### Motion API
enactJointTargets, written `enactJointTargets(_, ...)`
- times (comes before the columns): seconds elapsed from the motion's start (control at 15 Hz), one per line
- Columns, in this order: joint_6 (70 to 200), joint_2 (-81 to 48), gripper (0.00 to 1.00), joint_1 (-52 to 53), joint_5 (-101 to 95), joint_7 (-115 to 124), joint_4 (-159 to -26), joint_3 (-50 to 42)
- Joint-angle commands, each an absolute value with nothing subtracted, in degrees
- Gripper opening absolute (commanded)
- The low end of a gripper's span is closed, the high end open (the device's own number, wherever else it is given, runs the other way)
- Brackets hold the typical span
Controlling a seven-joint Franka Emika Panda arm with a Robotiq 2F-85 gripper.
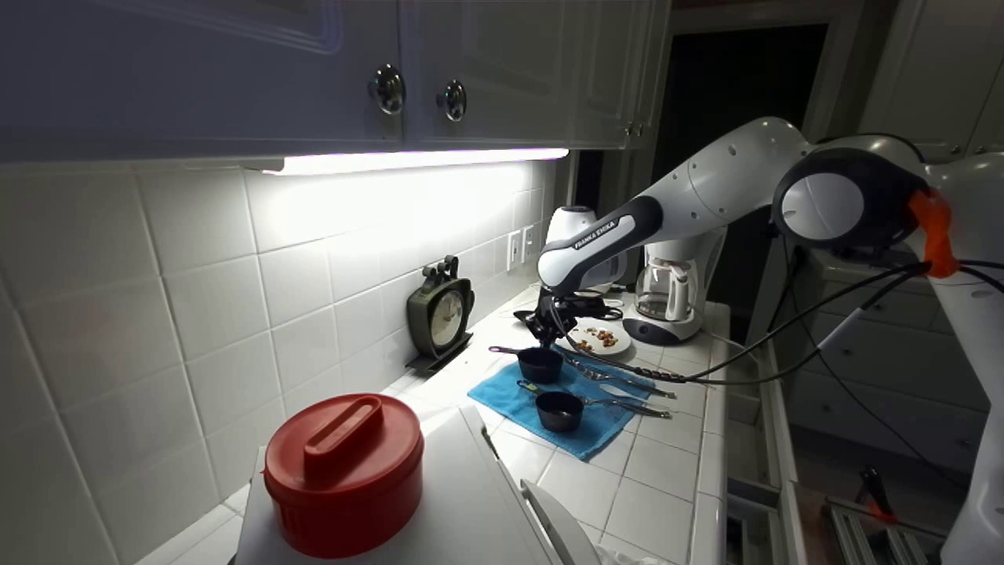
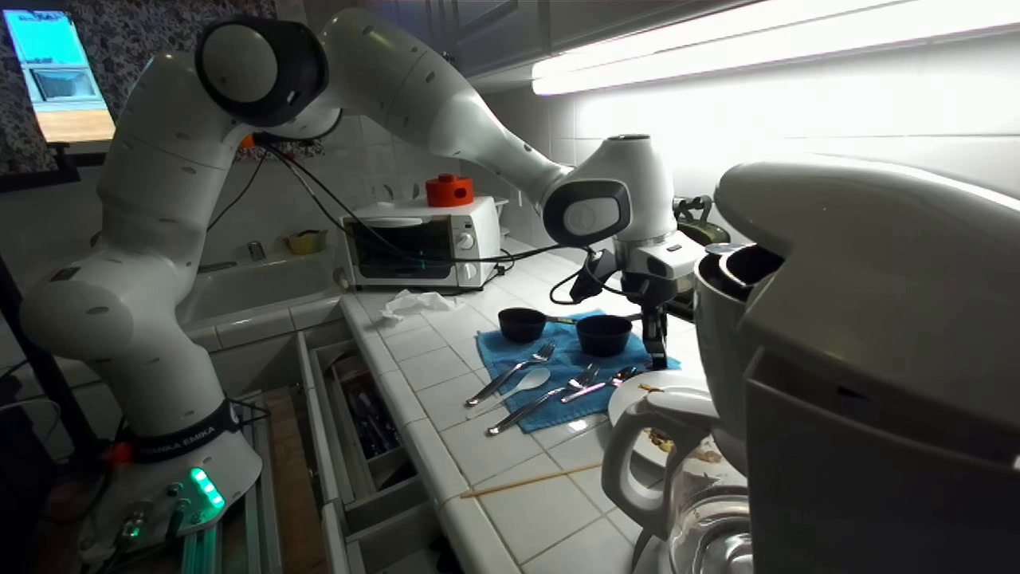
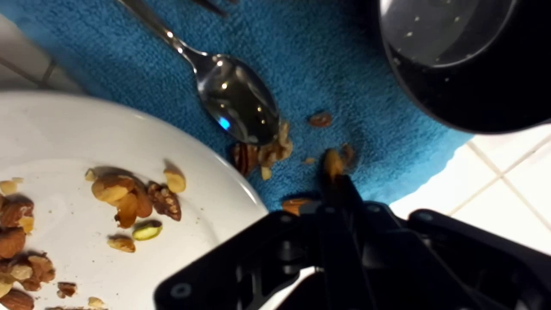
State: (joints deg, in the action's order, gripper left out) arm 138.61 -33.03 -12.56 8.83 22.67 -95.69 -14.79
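One nut (image 3: 333, 162) shows at the closed gripper (image 3: 335, 184) (wrist view; grip uncertain). Squeeze gently, minding the spoon (image 3: 239, 101) at its ten o'clock.

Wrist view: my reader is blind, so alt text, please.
A shut black gripper has a blurred orange-brown nut at its tips, perhaps gripped, over a fuzzy blue towel. Lower left, a round white plate bears brown nuts; above, a shiny metal spoon; upper right, a round black cup.
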Motion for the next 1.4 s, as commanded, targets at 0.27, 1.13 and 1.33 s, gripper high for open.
enactJointTargets(0.27, 139.2, -32.7, 0.31, -12.7, 8.5, 22.0, -96.2, -14.4)
enactJointTargets(1.13, 139.1, -32.5, 0.15, -12.3, 8.5, 21.7, -96.7, -13.9)
enactJointTargets(1.33, 139.1, -32.5, 0.09, -12.2, 8.4, 21.8, -96.8, -13.9)
